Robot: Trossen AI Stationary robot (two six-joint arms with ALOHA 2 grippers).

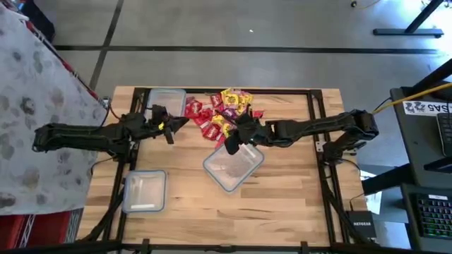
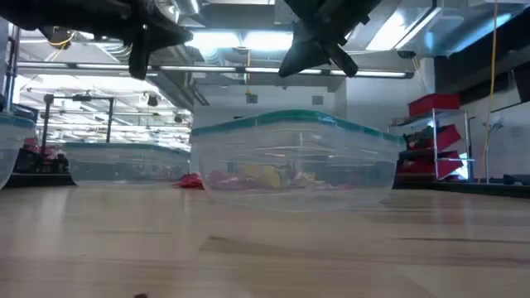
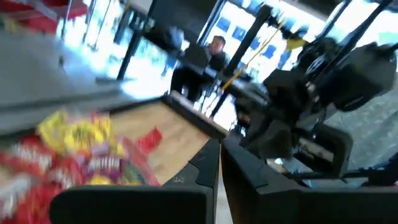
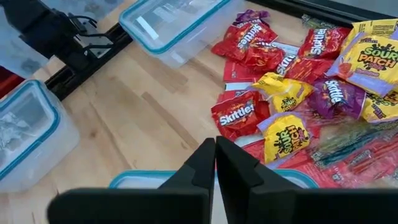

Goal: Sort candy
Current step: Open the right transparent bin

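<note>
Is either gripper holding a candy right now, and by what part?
No. The right gripper is shut with nothing between its fingers, above the back edge of the middle tub. The left gripper is also shut and empty.

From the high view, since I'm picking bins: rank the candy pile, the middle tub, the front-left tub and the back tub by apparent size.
1. candy pile, widest spread.
2. middle tub and front-left tub: too alike to rank.
3. back tub looks smallest, though the left tool partly covers it, so unsure.
</note>
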